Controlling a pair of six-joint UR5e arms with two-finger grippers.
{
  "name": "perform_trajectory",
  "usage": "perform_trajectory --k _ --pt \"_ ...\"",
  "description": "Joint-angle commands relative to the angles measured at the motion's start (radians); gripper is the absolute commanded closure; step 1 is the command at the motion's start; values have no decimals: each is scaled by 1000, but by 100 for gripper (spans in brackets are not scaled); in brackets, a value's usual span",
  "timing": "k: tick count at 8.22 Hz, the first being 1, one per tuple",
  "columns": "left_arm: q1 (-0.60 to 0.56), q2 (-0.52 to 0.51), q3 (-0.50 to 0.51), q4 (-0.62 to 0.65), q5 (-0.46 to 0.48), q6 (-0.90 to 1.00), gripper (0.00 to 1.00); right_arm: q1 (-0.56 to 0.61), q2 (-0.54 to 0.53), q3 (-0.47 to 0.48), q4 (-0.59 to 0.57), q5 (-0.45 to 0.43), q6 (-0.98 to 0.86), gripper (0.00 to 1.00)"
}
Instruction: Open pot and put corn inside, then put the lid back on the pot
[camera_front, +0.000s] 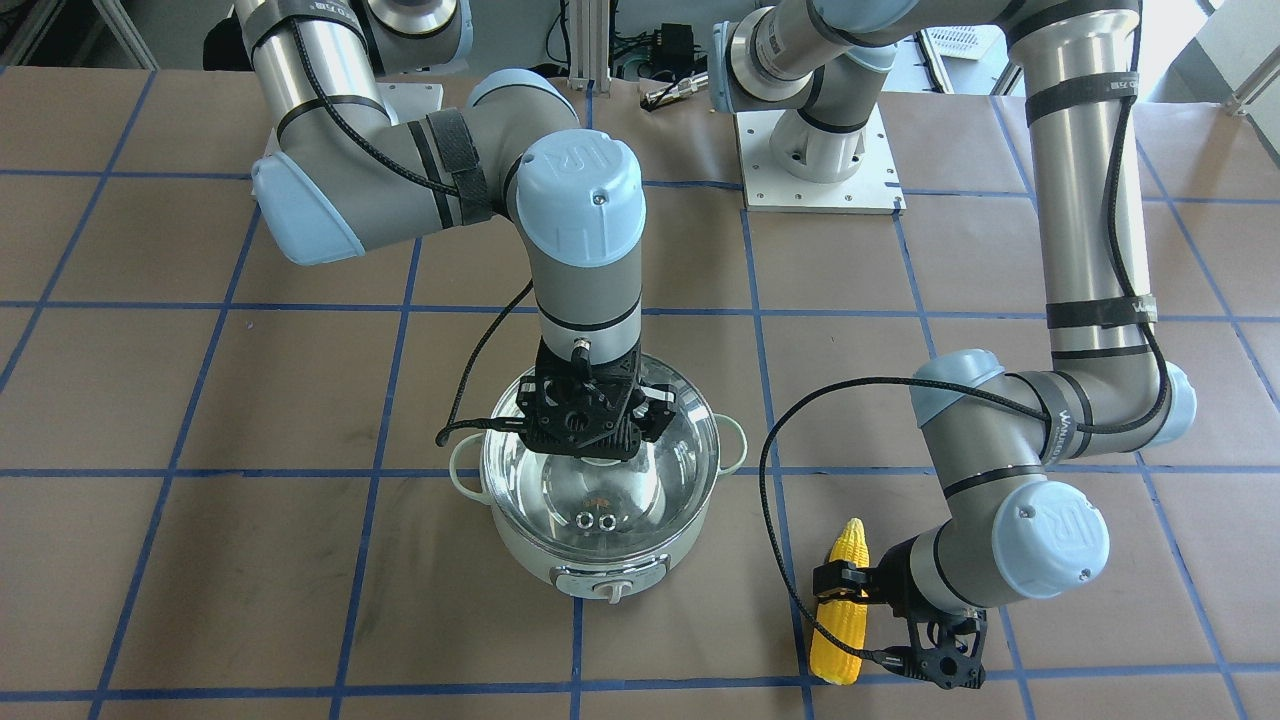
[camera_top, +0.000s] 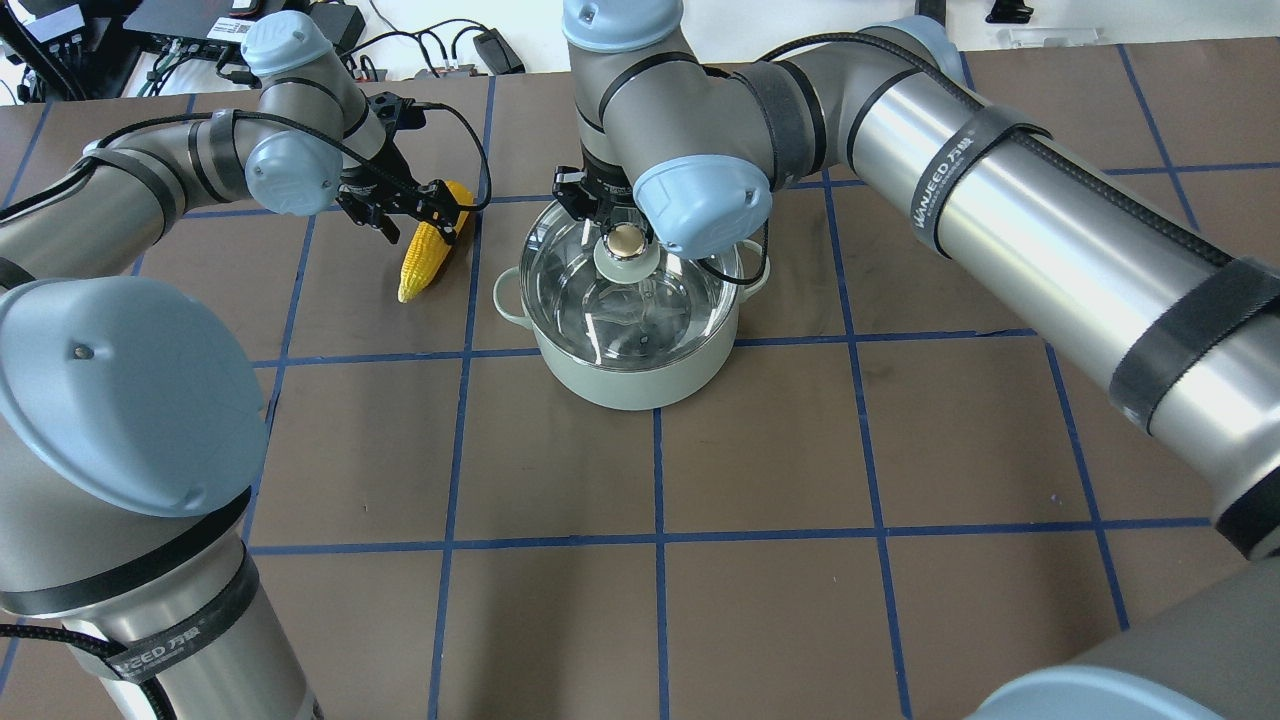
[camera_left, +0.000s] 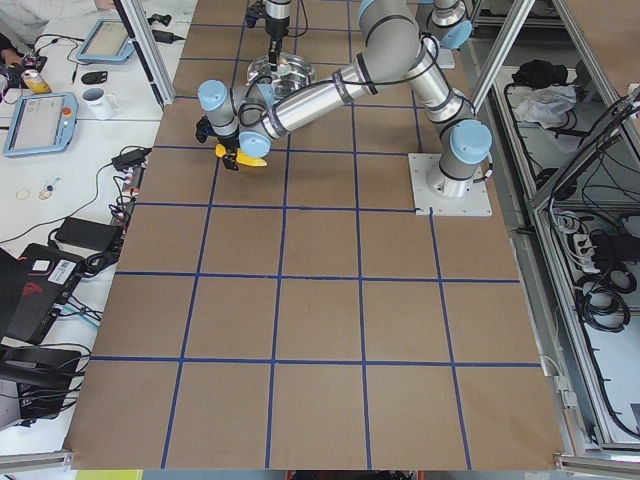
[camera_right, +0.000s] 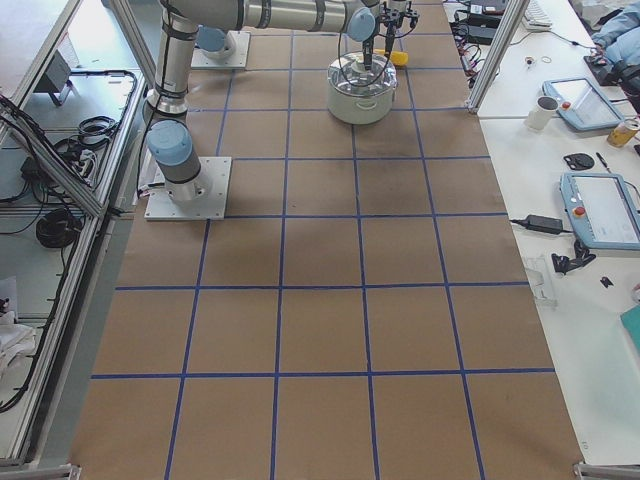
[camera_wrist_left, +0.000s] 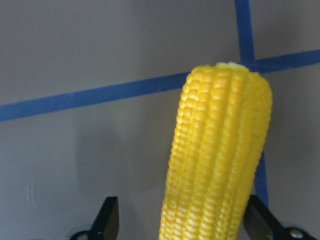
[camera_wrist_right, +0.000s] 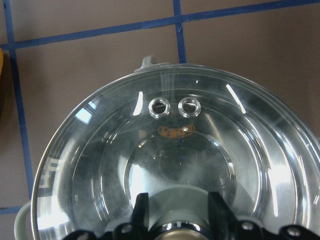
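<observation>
The pale green pot stands mid-table with the clear glass lid on it. It also shows in the overhead view. My right gripper points straight down over the lid. Its fingers are shut on the lid's knob. The yellow corn lies on the table beside the pot. My left gripper is open and straddles the corn around its middle. One finger stands clear of it.
The arms' white base plates sit at the table's robot side. The left arm's cable loops between the pot and the corn. Desks with tablets and mugs line the far table edge.
</observation>
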Motion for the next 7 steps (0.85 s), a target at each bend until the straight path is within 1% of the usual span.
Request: perform_trajectory --k 1,2,4,5,6,7 --pt "0 -2 2 0 -4 -6 100 -6 -17 -24 23 27 -23 90" --pt "0 -1 4 0 -4 -47 100 -21 -33 -36 25 68 -65 91" --pt "-1 28 8 -11 2 -101 100 -92 -76 -40 106 81 -159 93" --pt "-3 62 8 -38 11 -102 100 -95 -83 -37 103 85 -166 94" --pt "-3 88 10 -78 13 -102 100 -95 -78 -36 95 106 -158 90" --pt "-3 108 10 -100 13 -102 100 -95 -72 -33 88 107 -141 61"
